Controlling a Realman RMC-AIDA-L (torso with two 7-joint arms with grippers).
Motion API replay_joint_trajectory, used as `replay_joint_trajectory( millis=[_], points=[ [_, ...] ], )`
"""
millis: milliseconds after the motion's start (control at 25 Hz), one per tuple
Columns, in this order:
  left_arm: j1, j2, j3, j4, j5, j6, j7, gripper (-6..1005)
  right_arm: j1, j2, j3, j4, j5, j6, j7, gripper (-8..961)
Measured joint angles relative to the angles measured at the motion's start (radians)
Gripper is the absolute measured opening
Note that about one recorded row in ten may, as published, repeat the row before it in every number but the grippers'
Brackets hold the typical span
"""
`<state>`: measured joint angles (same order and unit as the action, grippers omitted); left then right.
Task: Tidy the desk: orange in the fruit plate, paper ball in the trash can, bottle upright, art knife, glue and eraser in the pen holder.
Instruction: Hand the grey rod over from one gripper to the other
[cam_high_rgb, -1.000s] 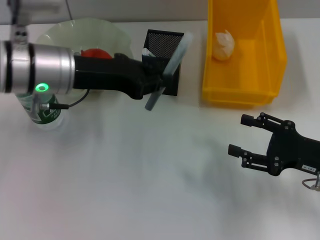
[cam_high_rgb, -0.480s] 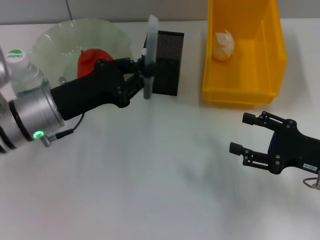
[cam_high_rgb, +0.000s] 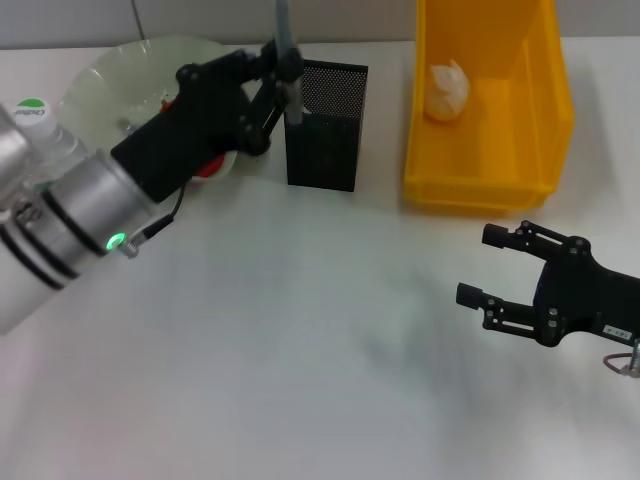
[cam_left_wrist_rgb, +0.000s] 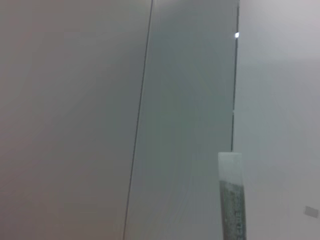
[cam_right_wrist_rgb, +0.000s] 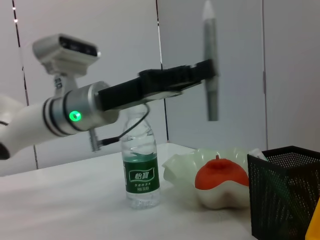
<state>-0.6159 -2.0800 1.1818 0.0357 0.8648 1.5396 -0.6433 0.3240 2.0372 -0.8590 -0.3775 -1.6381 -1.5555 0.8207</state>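
With my left pincer (cam_high_rgb: 285, 75) clamped on the grey art knife (cam_high_rgb: 287, 60), upright high up and just left of the pen holder (cam_high_rgb: 325, 125), I'm on the stowing step, needing to move over the holder before the drop, while my right pincer (cam_high_rgb: 487, 268) idles spread over the bench (cam_high_rgb: 300, 340).

A plain white surface (cam_high_rgb: 300, 340) fills the head view, matte and evenly lit, with soft grey shadows on it. Behind it stands a pale grey wall (cam_right_wrist_rgb: 125, 40) made of flat panels, divided by thin dark vertical seams (cam_right_wrist_rgb: 158, 60) that run from the top of the view down towards the surface. In the left wrist view the same panelled wall (cam_left_wrist_rgb: 75, 120) shows in slightly different grey tones, with a small bright speck of light (cam_left_wrist_rgb: 237, 35) on one seam.
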Motion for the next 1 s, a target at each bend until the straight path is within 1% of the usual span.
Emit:
replay_joint_trajectory(
  millis=[40,80,120,200,240,280,320,400,440,480,520,680,1000],
  points=[
    [0.0,0.0,0.0,0.0,0.0,0.0,0.0,144,0.0,0.0,0.0,0.0,0.0,0.0,0.0,795],
    [-0.077,0.0,-0.041,-0.052,-0.01,-0.04,0.003,144,0.001,0.001,0.0,0.0,-0.001,0.0,0.0,796],
    [-0.092,0.0,-0.06,-0.061,-0.009,-0.055,0.001,144,0.001,0.001,0.0,0.0,-0.002,0.0,0.0,796],
    [-0.092,0.0,-0.06,-0.061,-0.009,-0.055,0.001,144,0.003,0.003,0.0,0.0,-0.002,0.0,0.0,796],
    [-0.123,0.0,-0.101,-0.079,-0.004,-0.088,-0.004,144,0.003,0.003,0.0,0.0,-0.002,0.0,0.0,796],
    [-0.123,0.0,-0.101,-0.079,-0.004,-0.088,-0.004,144,0.004,0.003,0.0,0.0,-0.002,0.0,0.001,796],
    [-0.144,0.0,-0.115,-0.088,-0.002,-0.113,-0.005,144,0.005,0.003,0.0,0.0,-0.003,0.0,0.001,796],
    [-0.144,0.0,-0.115,-0.088,-0.002,-0.113,-0.005,144,0.008,0.003,0.0,0.0,-0.003,0.0,0.003,796],
    [-0.16,0.0,-0.12,-0.093,-0.002,-0.135,-0.004,144,0.008,0.003,0.0,0.0,-0.003,0.0,0.003,795],
    [-0.16,0.0,-0.12,-0.093,-0.002,-0.135,-0.004,144,0.011,0.003,0.0,0.0,-0.003,0.0,0.006,795],
    [-0.18,0.0,-0.128,-0.097,-0.001,-0.17,-0.004,144,0.013,0.003,0.0,0.0,-0.003,0.001,0.009,795],
    [-0.197,0.0,-0.133,-0.098,0.004,-0.2,-0.004,144,0.024,0.005,-0.001,0.0,-0.003,0.007,0.012,794],
    [-0.215,-0.001,-0.138,-0.099,0.012,-0.274,-0.015,145,0.045,0.014,-0.006,0.003,-0.003,0.026,0.013,793]
  ],
)
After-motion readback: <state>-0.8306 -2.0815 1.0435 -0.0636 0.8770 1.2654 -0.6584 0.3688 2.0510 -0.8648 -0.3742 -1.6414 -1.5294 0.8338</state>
